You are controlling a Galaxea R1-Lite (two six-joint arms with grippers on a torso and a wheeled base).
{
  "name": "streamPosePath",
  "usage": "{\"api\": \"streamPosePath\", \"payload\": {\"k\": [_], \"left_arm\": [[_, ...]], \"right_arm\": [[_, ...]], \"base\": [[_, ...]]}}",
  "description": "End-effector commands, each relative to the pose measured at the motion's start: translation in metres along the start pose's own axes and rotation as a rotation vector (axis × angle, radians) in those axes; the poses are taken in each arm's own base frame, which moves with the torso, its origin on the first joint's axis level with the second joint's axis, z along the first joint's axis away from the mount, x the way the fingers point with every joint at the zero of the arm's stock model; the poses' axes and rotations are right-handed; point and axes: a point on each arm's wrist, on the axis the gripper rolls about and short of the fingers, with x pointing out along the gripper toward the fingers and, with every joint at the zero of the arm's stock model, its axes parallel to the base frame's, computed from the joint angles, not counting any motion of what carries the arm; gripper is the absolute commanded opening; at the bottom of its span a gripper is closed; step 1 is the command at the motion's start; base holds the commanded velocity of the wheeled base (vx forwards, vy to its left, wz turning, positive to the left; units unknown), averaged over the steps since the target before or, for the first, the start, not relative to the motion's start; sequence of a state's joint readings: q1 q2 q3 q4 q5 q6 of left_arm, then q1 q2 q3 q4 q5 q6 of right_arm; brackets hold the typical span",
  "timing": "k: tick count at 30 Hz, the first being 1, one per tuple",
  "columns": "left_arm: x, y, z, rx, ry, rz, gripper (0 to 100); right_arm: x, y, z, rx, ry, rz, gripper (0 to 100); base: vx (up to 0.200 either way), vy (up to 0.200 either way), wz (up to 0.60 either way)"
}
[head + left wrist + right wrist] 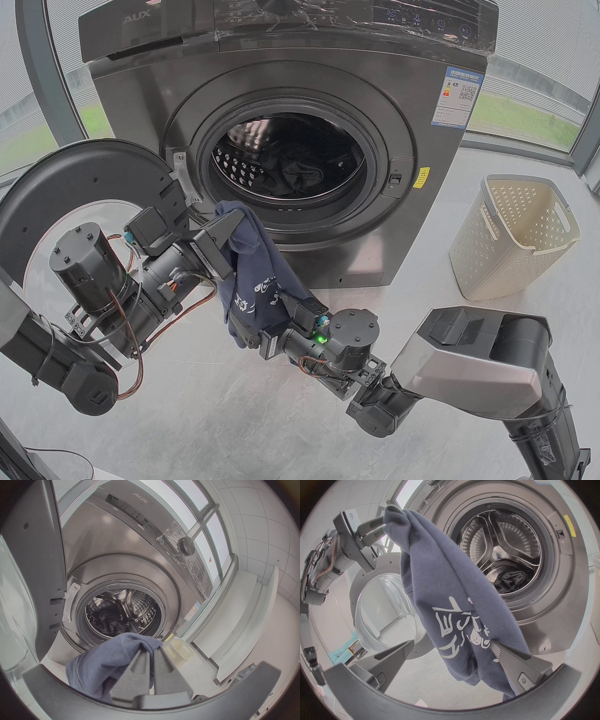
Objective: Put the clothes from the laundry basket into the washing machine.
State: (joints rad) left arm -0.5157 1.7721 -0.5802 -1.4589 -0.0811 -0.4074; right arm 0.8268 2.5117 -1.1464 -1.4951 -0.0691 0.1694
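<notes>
Right pincer (451,645) nearest, jaws apart, straddling lower tail of navy garment (262,275); cloth brushes one finger, unclamped. Left pincer (235,217) at 10 o'clock of it, fingers together, clamped on bunched top fold. Garment hangs limp at centre, below machine opening: dark blue, white print. Judged soft, light, floppy; best held by bunched fold; loose tail could snag on rim. Washing machine (400,125) at 12 o'clock, open, dark cloth (300,169) inside. Laundry basket (475,250) at 3 o'clock, upright.
</notes>
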Motion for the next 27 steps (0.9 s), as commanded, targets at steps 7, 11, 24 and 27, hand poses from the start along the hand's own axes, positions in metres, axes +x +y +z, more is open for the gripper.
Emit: {"api": "streamPosePath", "payload": {"k": [7, 11, 24, 27], "left_arm": [[-0.001, -0.002, 0.000, -0.005, 0.000, -0.007, 0], [-0.001, -0.002, 0.000, -0.005, -0.002, -0.007, 0], [0.000, 0.001, -0.001, -0.006, -0.002, 0.002, 0], [0.001, 0.002, -0.001, -0.005, -0.002, 0.002, 0]], "right_arm": [[0.021, -0.010, -0.013, -0.014, -0.034, -0.014, 100], [0.025, -0.016, -0.015, -0.015, -0.045, -0.023, 100], [0.014, -0.011, 0.000, -0.012, -0.046, -0.020, 0], [0.003, -0.006, 0.011, -0.012, -0.028, -0.017, 0]], "base": [[0.000, 0.000, 0.00], [0.000, 0.000, 0.00], [0.000, 0.000, 0.00], [0.000, 0.000, 0.00]]}}
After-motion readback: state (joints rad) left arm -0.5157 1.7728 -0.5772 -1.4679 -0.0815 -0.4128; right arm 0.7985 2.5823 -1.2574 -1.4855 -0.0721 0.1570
